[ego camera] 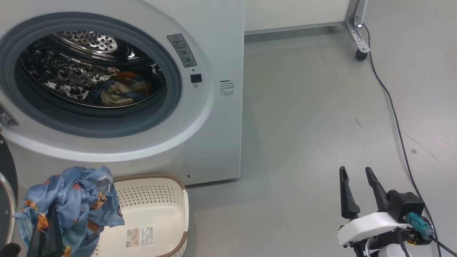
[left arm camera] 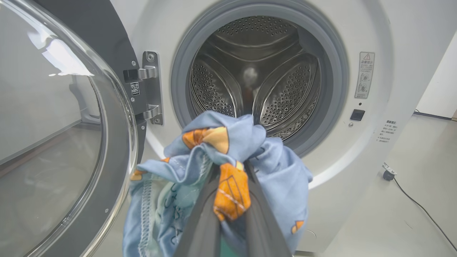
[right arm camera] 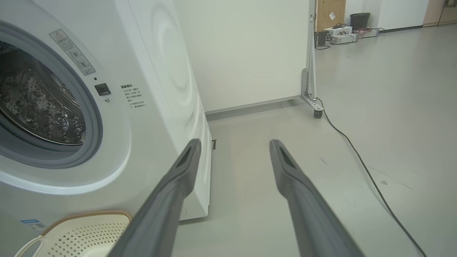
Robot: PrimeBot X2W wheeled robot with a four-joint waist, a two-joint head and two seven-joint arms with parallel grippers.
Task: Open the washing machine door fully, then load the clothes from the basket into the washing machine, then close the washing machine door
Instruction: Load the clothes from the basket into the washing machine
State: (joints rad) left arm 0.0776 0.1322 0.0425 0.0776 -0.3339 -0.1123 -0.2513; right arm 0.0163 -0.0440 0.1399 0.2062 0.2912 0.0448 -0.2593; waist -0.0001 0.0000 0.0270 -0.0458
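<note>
The washing machine (ego camera: 214, 117) stands with its door (left arm camera: 71, 142) swung wide to the left. One garment with orange and cream patches (ego camera: 121, 91) lies in the steel drum (left arm camera: 257, 78). My left gripper (left arm camera: 232, 169) is shut on a light blue garment with orange prints (left arm camera: 221, 157), which hangs bunched in front of the drum's mouth and above the left end of the basket (ego camera: 157, 210). The cream basket sits on the floor against the machine's front, its floor with the label sticker bare. At the lower right my right gripper (ego camera: 357, 175) hovers open over the floor, holding nothing.
A dark cable (ego camera: 396, 117) runs across the grey floor at the right, from a wheeled metal frame leg (ego camera: 358, 39) at the back. A white wall panel (right arm camera: 250, 53) stands behind the machine. Boxes and a bin (right arm camera: 358, 19) sit far off.
</note>
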